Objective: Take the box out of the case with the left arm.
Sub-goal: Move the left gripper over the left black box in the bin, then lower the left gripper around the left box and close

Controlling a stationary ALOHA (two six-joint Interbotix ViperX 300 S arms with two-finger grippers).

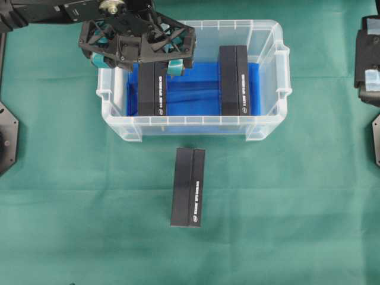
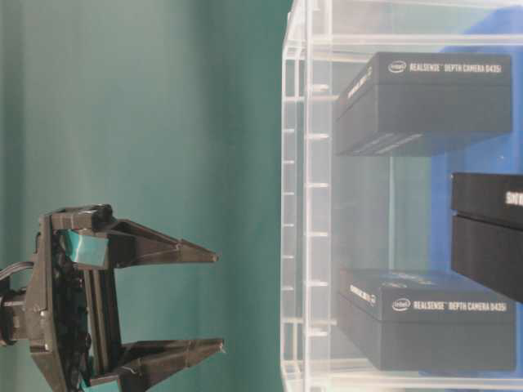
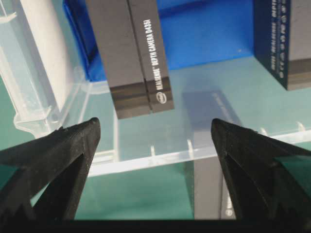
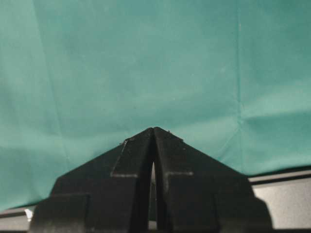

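Partly, left hand (image 1: 138,44) hides case (image 1: 270,83) corner.

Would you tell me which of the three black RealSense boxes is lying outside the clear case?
The box nearest the overhead view's bottom edge lies on the green cloth in front of the case; the other two sit inside on the blue lining.

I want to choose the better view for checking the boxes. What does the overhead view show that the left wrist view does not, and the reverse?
Only the overhead view shows the whole case and the right arm at the edge. Only the left wrist view shows the open left pincer from behind, tips apart, empty. Both show the left box, the right box and the box outside.
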